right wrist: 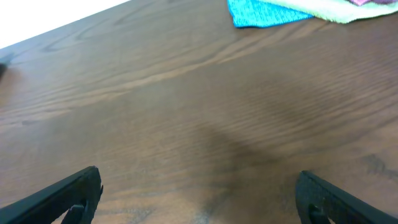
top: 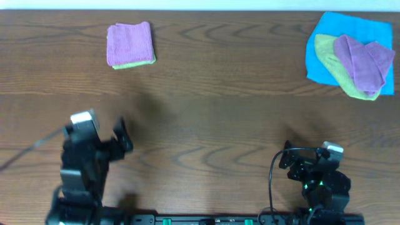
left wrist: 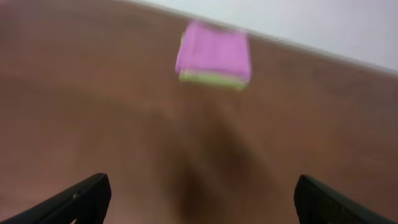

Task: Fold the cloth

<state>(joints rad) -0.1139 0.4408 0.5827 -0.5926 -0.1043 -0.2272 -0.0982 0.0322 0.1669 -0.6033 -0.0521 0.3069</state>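
A lilac-purple cloth [top: 361, 60] lies crumpled on top of a pile at the far right. A second lilac-purple cloth [top: 130, 41] lies folded on a folded lime-green cloth [top: 134, 63] at the far left; it also shows, blurred, in the left wrist view [left wrist: 214, 53]. My left gripper [top: 122, 139] is open and empty near the front left, well short of the folded stack [left wrist: 199, 196]. My right gripper [top: 287, 157] is open and empty over bare table at the front right [right wrist: 199, 196].
The pile at the far right has a bright blue cloth [top: 325, 37] at the bottom and a lime-green cloth [top: 331, 59] on it; their near edges show in the right wrist view [right wrist: 261, 14]. The brown wooden table [top: 212, 112] lies between.
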